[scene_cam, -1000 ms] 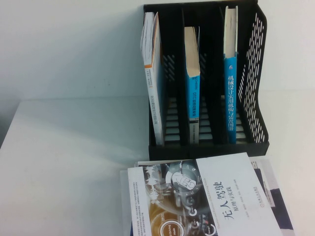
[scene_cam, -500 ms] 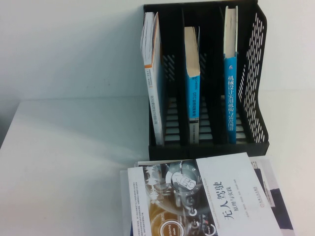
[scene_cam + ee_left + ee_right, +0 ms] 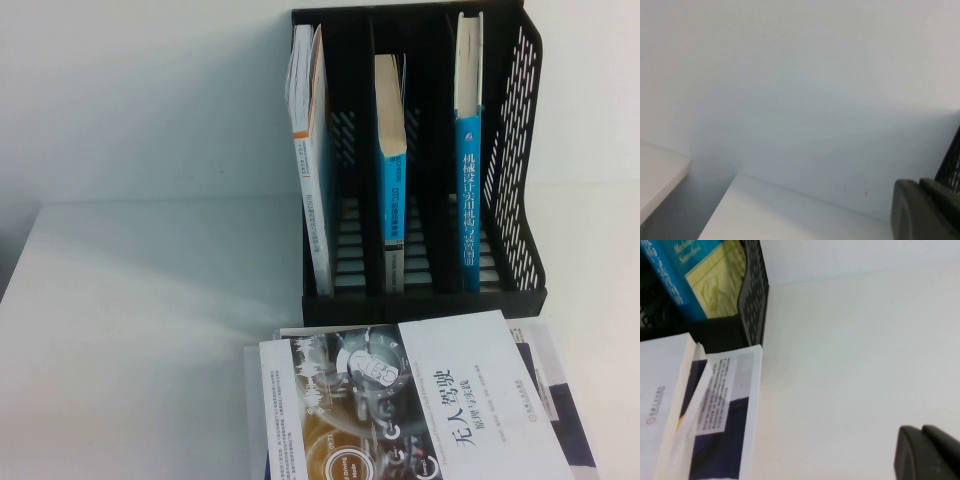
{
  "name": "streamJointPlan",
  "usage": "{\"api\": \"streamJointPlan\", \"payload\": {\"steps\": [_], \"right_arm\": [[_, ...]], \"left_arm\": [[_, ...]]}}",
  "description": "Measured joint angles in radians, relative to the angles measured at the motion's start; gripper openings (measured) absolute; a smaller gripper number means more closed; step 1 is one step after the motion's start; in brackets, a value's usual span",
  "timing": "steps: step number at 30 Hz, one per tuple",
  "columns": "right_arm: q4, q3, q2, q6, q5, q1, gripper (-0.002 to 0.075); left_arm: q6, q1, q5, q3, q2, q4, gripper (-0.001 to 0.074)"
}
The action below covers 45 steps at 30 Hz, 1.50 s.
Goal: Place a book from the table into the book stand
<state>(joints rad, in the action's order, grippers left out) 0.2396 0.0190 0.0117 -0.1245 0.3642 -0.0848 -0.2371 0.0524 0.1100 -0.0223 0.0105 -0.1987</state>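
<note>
The book stand (image 3: 420, 160) sits at the far side of the table (image 3: 140, 330), its three slots facing the robot, and each slot already holds one upright volume: a white-spined one in the left slot and a blue-spined book (image 3: 468, 150) in each of the other two, with spare room beside every one. Just in front of the stand, the book (image 3: 420, 400) lies flat with its white cover and black title facing up, on top of a small pile; a dark navy book (image 3: 715, 440) peeks out from under it on the side away from the stand's left slot. Lying flat and topmost, it is probably the easiest one to lift by an edge. Neither arm shows in the high view. The left claw (image 3: 925, 210) appears only as a dark tip in its own wrist view, near the stand's perforated wall and above bare table; it is pressed together, holding nothing. The right claw (image 3: 927, 452) likewise shows only a dark tip, over bare table beside the pile, and it is shut and empty too. The task looks not yet begun.
</note>
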Motion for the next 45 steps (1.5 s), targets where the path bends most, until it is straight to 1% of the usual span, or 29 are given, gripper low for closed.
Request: {"api": "streamJointPlan", "payload": {"steps": [7,10,14,17,19,24,26,28,30,33,35,37,41,45], "right_arm": [[-0.009,0.0,0.0,-0.038,-0.006,0.0,-0.0003],[0.053,0.008,0.0,-0.031,-0.072,0.0,-0.0003],[0.177,0.01,0.0,-0.027,-0.277,0.0,-0.0003],[0.283,0.01,0.0,-0.027,-0.491,0.0,-0.0003],[0.385,0.01,0.0,-0.011,-0.615,0.0,-0.0003],[0.626,0.01,0.0,0.0,-0.816,0.0,-0.0003],[0.68,0.01,0.0,0.004,-0.876,0.0,-0.0003],[0.696,0.01,0.0,0.016,-0.931,0.0,-0.0003],[0.664,0.01,0.0,0.022,-0.978,0.0,-0.0003],[0.546,-0.005,0.0,0.03,-1.033,0.0,-0.0003],[0.467,-0.064,0.0,0.056,-1.036,0.0,-0.0003],[0.383,-0.149,0.0,0.081,-1.024,0.0,-0.0003],[0.212,-0.359,0.0,0.094,-0.958,0.0,-0.0003],[0.037,-0.552,-0.033,0.125,-0.904,0.0,-0.0003]], "left_arm": [[-0.004,0.0,0.012,0.0,0.0,-0.004,-0.0004],[-0.038,0.0,0.061,0.0,0.0,-0.017,-0.0004],[-0.105,0.0,0.2,0.0,0.0,-0.023,-0.0004],[-0.139,0.0,0.332,0.0,0.0,-0.023,-0.0004],[-0.161,0.0,0.393,0.0,0.0,-0.015,-0.0004],[-0.237,0.0,0.451,0.0,0.0,0.012,-0.0004],[-0.255,0.0,0.462,0.0,0.0,0.017,-0.0004],[-0.274,0.0,0.481,0.0,0.0,0.019,-0.0004],[-0.292,0.0,0.517,0.0,0.0,0.023,-0.0004],[-0.297,0.0,0.555,0.0,0.002,0.025,-0.0004],[-0.297,0.0,0.545,0.021,0.002,0.025,-0.0004],[-0.283,0.0,0.521,0.075,0.002,0.025,-0.0004],[-0.202,0.0,0.438,0.249,0.005,0.037,-0.0004],[-0.18,0.0,0.343,0.441,-0.021,0.108,-0.0004]]}}
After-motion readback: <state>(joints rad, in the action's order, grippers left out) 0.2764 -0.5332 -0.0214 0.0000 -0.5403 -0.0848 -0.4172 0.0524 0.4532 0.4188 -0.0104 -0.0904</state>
